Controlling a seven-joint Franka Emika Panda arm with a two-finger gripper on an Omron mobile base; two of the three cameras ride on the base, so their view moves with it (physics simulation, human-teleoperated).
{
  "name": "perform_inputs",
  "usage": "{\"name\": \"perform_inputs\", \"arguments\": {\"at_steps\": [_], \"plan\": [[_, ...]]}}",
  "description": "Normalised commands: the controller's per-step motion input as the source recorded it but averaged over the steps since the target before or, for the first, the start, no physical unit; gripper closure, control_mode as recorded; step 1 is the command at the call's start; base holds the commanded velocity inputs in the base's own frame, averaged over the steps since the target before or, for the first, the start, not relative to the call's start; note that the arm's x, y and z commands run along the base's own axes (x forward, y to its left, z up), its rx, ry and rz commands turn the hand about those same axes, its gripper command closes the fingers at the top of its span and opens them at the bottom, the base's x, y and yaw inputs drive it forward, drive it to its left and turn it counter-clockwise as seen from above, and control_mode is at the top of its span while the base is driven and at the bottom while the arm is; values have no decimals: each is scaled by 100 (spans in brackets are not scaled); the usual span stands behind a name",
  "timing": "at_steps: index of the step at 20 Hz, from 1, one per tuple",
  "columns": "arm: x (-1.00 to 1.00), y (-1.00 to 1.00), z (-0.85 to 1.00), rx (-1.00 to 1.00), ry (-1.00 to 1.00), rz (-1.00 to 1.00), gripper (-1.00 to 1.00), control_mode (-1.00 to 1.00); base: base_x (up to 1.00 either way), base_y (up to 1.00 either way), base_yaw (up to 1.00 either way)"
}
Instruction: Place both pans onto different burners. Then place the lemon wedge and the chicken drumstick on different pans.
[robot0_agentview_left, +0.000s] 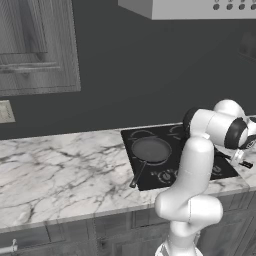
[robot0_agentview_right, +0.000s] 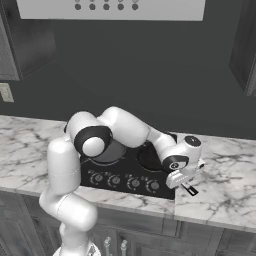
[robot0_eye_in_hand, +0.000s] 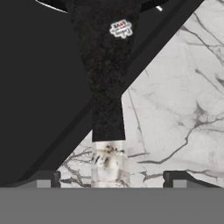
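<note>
Marbled white bench (robot0_agentview_left: 55, 165) carries a glossy black cooktop (robot0_agentview_left: 150, 172) under a grey hood (robot0_agentview_left: 200, 7). Wider grey pan (robot0_agentview_left: 151, 149) sits on the cooktop's left burner, handle toward 7 o'clock. Hand (robot0_eye_in_hand: 111, 177) hangs at the cooktop's right edge, fingers spread wide apart, straddling the black pan's handle (robot0_eye_in_hand: 105, 92) without pinching it; handle tip overhangs the marble.

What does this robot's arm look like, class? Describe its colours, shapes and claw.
The arm is a chain of glossy white rounded tube segments with dark bands at the joints. Its wrist is a white block with a round dark cap. The claw has two small dark grey, flat-topped fingertips.
</note>
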Motion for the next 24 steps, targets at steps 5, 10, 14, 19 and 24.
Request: {"name": "perform_inputs", "arguments": {"at_steps": [5,10,14,19,24], "plan": [[0,4,7,0,0,-6,-100,-100,0,0,0],[0,28,41,0,0,-16,-100,-100,0,0,0],[0,36,51,-1,0,-23,-100,-100,0,0,0],[0,40,54,0,0,-26,-100,-100,0,0,0],[-6,29,49,0,0,-29,-100,-100,0,0,0]]}}
